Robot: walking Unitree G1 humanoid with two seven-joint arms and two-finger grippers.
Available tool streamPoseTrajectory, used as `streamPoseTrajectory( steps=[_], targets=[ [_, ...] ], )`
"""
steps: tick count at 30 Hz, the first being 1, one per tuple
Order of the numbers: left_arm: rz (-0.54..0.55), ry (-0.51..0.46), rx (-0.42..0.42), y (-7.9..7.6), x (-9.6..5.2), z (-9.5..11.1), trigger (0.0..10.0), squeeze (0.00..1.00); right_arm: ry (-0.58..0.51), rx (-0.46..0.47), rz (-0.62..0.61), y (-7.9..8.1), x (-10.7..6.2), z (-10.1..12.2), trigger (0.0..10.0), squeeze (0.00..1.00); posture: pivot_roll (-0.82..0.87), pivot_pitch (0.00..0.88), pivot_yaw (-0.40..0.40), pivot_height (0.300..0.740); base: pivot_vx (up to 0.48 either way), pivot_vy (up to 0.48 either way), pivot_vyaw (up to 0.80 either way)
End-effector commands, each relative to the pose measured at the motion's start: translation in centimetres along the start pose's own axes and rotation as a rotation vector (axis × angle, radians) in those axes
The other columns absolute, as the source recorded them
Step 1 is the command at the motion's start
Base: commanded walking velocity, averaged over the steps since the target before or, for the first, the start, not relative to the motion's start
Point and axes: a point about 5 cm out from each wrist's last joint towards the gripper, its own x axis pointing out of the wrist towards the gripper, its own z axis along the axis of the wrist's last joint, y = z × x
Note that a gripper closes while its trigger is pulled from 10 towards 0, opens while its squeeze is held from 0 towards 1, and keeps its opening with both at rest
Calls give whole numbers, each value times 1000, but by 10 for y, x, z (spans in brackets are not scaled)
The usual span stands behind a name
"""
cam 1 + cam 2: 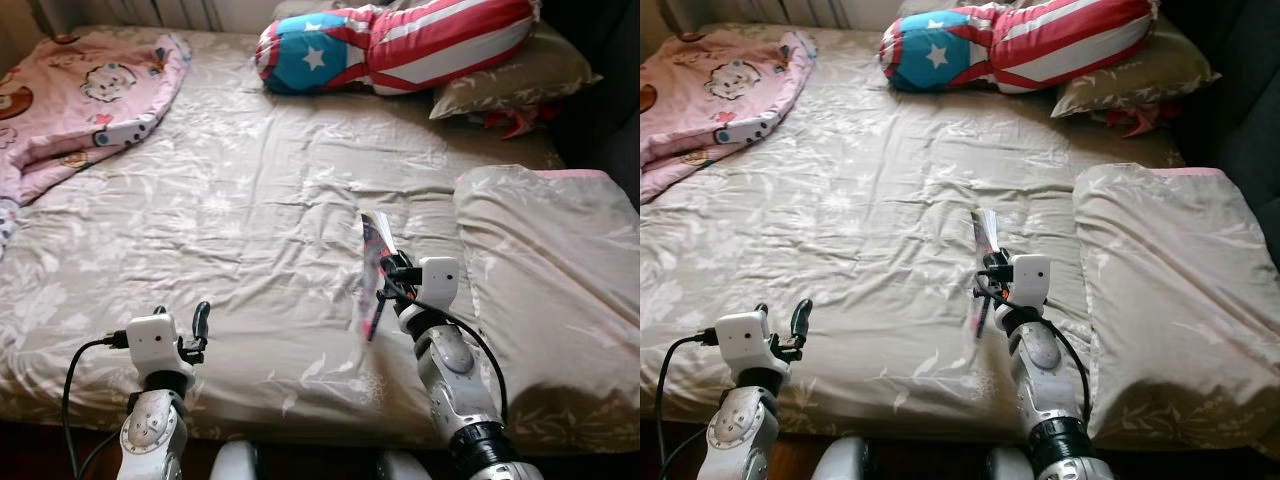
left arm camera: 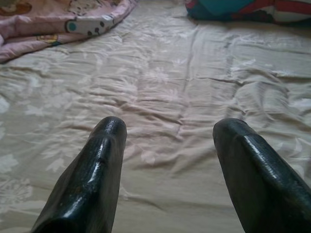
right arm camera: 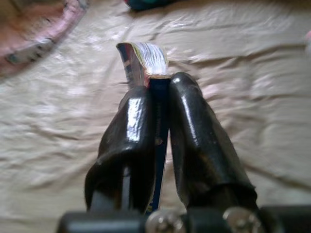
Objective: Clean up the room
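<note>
A thin magazine (image 1: pixel 372 278) is being clenched edge-on between the fingers of the right pincer (image 3: pixel 159 104) and held upright above the bed (image 1: pixel 260 230); the left pincer (image 2: pixel 167 145) is being held released and empty, low over the near edge. The magazine should probably be carried level and gripped deep, since its loose pages are sagging and could be bent; the bed is being covered by a rumpled floral sheet, with a pink blanket (image 1: pixel 80 95), a star-striped cushion (image 1: pixel 400 45) and a beige pillow (image 1: pixel 545 290) lying around.
</note>
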Motion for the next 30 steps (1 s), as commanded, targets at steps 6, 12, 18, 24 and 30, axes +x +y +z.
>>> streamPoseTrajectory(
  steps=[6, 12, 18, 24, 30],
  targets=[
    [6, 8, 15, 5, -7, 1, 10000, 0, 33, 229, -81, -9, 12, 0, 10000, 0, 34, 228, -21, 661, 0, 0, 0],
    [3, 7, 36, 10, -12, 5, 10000, 0, 49, 473, -140, -12, 26, 5, 10000, 0, 80, 255, -7, 661, 0, 0, 0],
    [2, 1, 75, 18, -20, 11, 10000, 0, 37, 743, -260, -33, 24, 2, 10000, 0, 141, 281, 3, 661, 0, 0, 0],
    [-2, 20, 93, 21, -29, 11, 10000, 0, 63, 726, -460, -71, 2, -15, 10000, 0, 164, 294, 8, 661, 0, 0, 0],
    [-12, 34, 100, 19, -36, 12, 10000, 0, 110, 744, -660, -102, -27, -35, 10000, 0, 189, 307, 16, 661, 0, 0, 0]
  ],
)
